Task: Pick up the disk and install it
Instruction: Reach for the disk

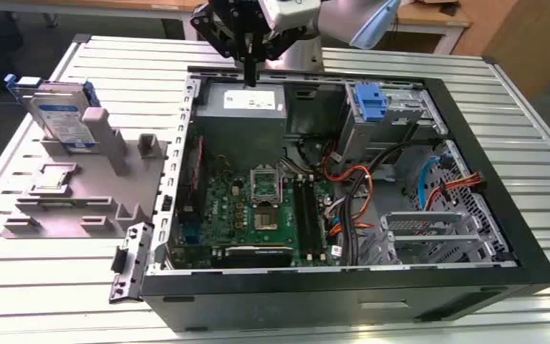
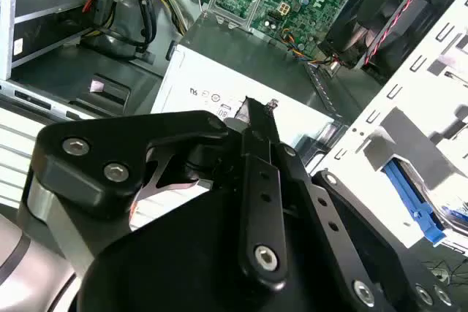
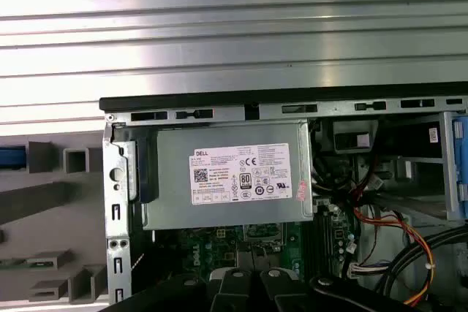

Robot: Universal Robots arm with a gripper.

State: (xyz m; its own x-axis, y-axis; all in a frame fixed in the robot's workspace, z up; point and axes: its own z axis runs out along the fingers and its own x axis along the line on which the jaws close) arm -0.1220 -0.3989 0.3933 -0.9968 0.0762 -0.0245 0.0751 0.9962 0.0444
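The disk (image 1: 62,115) stands on edge in a slot of the grey stand (image 1: 84,197) on the counter (image 1: 504,100), at the exterior view's left. It is well apart from the tool (image 1: 251,79), which hangs over the power supply (image 1: 246,102) with its fingers closed together on nothing. The disk is likely stiff, dense and shock-sensitive, with slick metal faces, so the blue frame along its free upper edge looks the safer hold. The stand also holds a small silver chip (image 1: 54,179) lying flat. The open computer case (image 1: 351,283) holds the power supply, a motherboard (image 1: 256,208), cables and another blue carrier (image 1: 369,100) in its drive cage.
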